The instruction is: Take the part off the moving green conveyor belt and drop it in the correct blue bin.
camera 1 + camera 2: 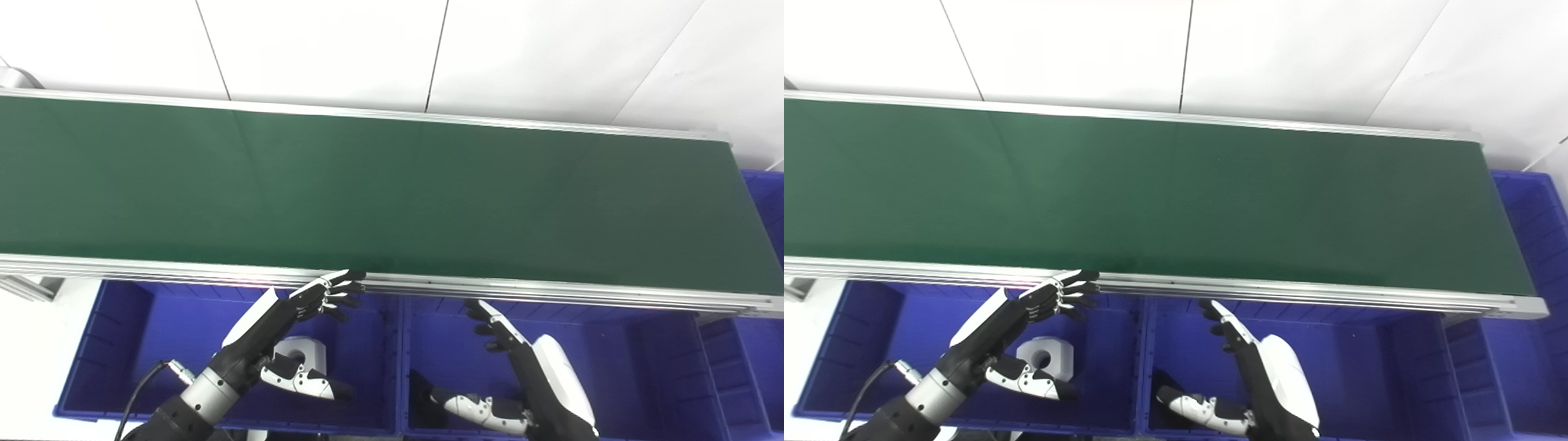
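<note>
The green conveyor belt [380, 196] runs across the picture with no part on it. A white part [1048, 355] with a round hole lies in the left blue bin [116, 343], partly behind my left thumb. My left hand [288, 331] hovers over that bin, open, fingers stretched toward the belt's near rail, holding nothing. My right hand [520, 367] is over the middle blue bin [618, 367], open and empty, fingers pointing up toward the rail.
An aluminium rail [551, 291] edges the belt's near side, just above both hands. A third blue bin [765, 202] sits past the belt's right end. A white wall stands behind the belt. A black cable [138, 392] hangs by my left forearm.
</note>
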Robot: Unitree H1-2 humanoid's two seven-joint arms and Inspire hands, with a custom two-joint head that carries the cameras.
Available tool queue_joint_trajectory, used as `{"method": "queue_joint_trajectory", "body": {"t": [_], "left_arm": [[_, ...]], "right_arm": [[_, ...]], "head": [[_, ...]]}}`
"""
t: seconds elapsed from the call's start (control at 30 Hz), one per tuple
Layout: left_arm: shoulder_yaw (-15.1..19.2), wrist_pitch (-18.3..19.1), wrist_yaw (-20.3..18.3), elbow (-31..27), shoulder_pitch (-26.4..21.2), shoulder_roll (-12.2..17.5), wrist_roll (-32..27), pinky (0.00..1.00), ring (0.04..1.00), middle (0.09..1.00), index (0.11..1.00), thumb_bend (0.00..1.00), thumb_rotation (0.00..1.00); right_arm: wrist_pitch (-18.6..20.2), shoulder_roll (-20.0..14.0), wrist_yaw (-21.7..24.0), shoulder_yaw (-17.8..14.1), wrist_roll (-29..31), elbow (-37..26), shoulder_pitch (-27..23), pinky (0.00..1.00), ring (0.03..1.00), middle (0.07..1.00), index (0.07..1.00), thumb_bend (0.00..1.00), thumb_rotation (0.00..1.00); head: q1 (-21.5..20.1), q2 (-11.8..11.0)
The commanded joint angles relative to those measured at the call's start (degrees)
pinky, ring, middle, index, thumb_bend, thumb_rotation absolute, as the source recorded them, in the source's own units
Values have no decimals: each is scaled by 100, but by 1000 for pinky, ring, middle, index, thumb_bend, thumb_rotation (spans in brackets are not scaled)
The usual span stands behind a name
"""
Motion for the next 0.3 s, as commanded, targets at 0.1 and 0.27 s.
{"method": "queue_joint_trajectory", "body": {"t": [0.1,0.27], "left_arm": [[53,-173,183,-118,15,-47,56,693,786,853,885,724,209],[45,-198,239,-63,44,-106,60,701,795,859,886,724,201]], "right_arm": [[-354,-43,-280,46,253,-48,-22,743,829,875,916,769,377],[-335,-80,-395,36,356,51,-56,750,834,879,919,793,354]], "head": [[188,-71],[342,-185]]}}
